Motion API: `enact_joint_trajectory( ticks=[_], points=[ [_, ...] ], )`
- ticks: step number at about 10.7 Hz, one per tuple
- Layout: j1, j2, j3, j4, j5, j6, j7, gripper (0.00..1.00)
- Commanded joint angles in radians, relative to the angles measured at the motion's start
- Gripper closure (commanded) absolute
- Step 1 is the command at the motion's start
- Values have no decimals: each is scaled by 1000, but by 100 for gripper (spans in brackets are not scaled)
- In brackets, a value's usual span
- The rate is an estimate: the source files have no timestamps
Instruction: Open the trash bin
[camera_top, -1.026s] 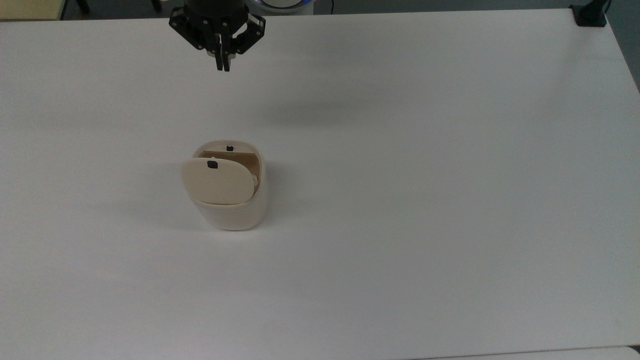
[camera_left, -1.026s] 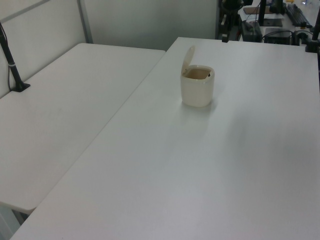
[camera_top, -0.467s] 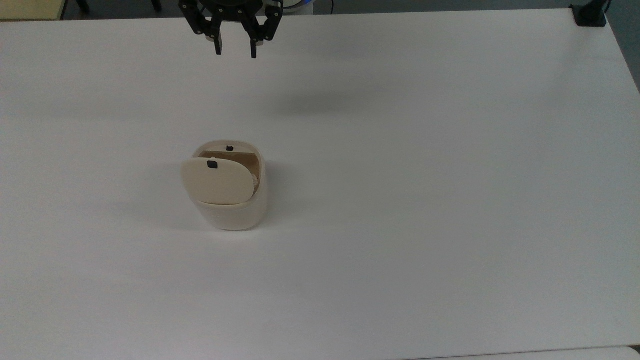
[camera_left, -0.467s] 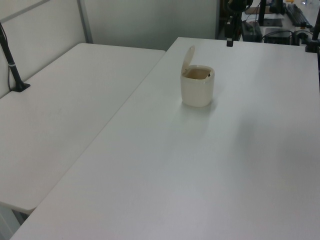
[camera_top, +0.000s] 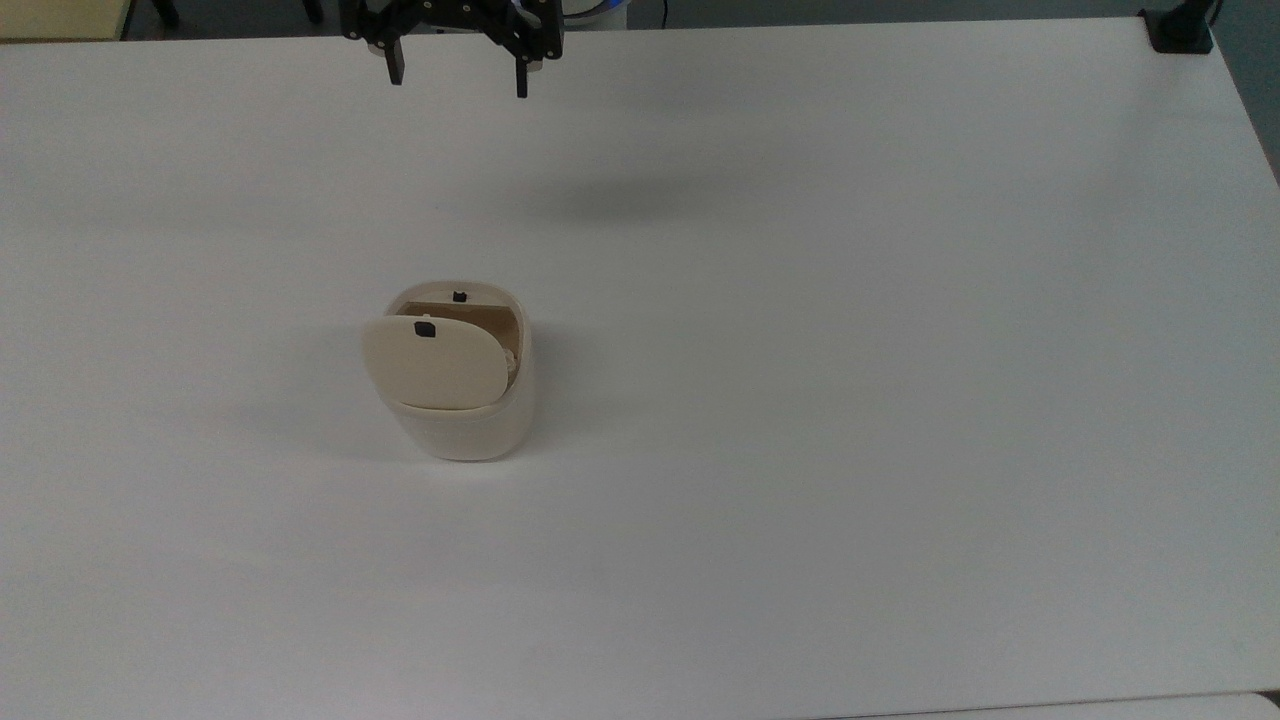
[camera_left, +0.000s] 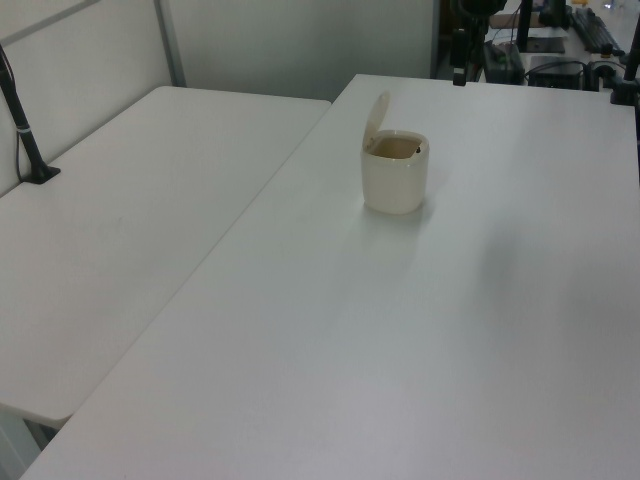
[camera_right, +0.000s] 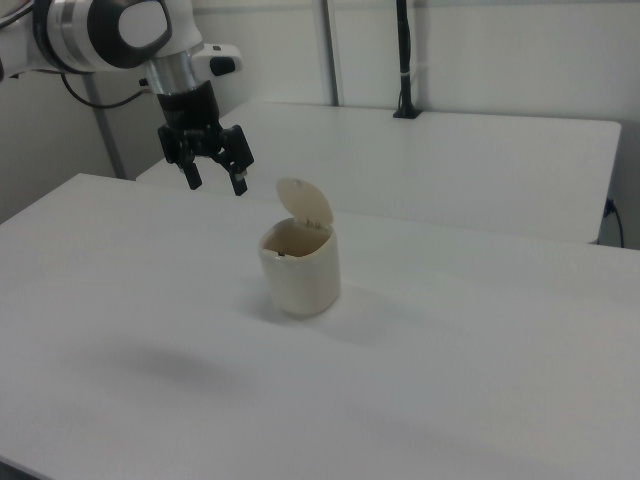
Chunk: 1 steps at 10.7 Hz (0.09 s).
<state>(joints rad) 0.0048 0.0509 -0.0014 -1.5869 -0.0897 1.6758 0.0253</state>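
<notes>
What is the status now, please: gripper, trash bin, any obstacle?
Gripper open, empty, above the table's far edge in the top view. Trash bin upright, lid raised, inside exposed. Table bare between them.

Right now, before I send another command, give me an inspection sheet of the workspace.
Surface: white table, bare apart from the bin.
Job's things: trash bin upright, its lid swung up, interior exposed.
Clutter: nothing seen.
Gripper: gripper open, empty, above the table's far edge in the top view, well apart from the bin.
Cables: dark cable behind the arm.
Surroundings: second white table alongside; black clamp post on it; equipment beyond the far edge.
</notes>
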Motion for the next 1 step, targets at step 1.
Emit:
enact_joint_trajectory(
  ticks=[1],
  points=[
    [4,-31,-5,-25,1,-18,-1,0]
  ],
)
